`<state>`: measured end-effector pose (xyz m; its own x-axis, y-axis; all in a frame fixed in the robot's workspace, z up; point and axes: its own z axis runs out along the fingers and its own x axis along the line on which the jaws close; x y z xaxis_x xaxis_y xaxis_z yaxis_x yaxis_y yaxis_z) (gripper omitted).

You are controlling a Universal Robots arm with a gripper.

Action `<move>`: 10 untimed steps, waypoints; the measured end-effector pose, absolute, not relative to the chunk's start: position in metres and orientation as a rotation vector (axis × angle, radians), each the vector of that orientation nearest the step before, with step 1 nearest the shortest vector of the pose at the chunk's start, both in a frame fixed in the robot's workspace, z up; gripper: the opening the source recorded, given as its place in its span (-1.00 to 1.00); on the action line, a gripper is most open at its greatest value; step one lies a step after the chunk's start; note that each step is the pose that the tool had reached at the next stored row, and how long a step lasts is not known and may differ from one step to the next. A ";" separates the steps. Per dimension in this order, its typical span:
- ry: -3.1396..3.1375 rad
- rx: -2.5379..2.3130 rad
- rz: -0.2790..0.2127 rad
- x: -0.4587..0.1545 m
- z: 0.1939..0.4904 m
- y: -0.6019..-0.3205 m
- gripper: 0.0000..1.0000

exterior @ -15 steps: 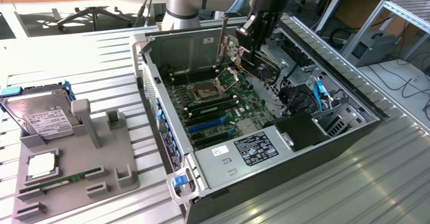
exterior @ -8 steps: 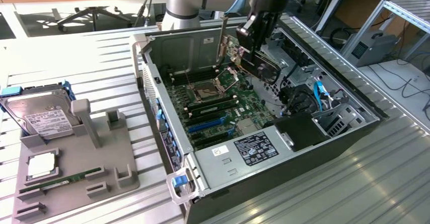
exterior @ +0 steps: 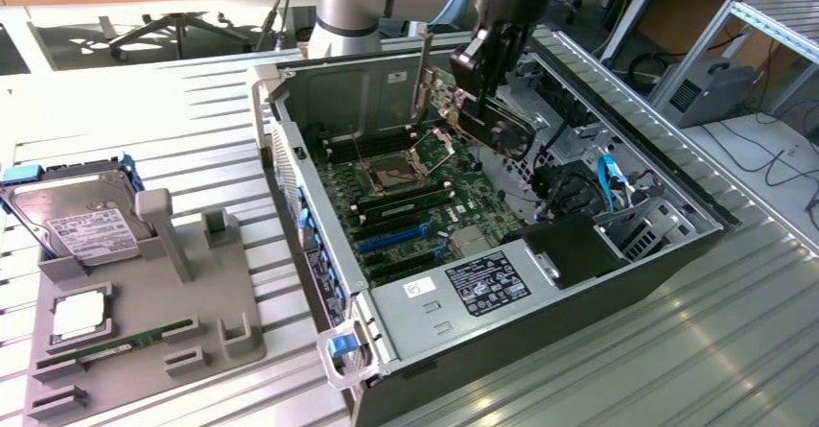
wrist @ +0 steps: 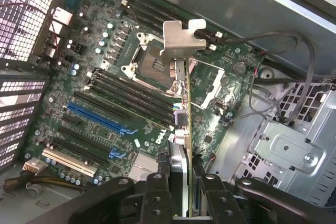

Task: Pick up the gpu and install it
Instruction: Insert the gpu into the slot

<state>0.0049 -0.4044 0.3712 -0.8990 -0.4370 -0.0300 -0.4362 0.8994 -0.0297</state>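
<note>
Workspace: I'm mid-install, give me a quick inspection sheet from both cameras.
Surface: slatted metal table, open computer case lying on it.
Job's things: gpu held edge-on above the motherboard, not seated.
Clutter: grey holder with hard drive and RAM stick.
Claw: the claw shut on the gpu.
Cables: blue cable and black leads inside the case.
Surroundings: chair base, metal frame.

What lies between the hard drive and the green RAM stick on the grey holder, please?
A square silver chip sits in the holder between the hard drive and the RAM stick, in the exterior view.
</note>
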 end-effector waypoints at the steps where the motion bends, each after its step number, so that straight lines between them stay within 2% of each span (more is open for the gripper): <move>1: 3.026 -0.700 -0.034 0.005 0.371 -0.404 -0.46; 10: 3.018 -0.731 -0.034 0.005 0.371 -0.404 -0.46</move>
<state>0.0049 -0.4044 0.3712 -0.8885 -0.4578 -0.0300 -0.4570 0.8889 -0.0297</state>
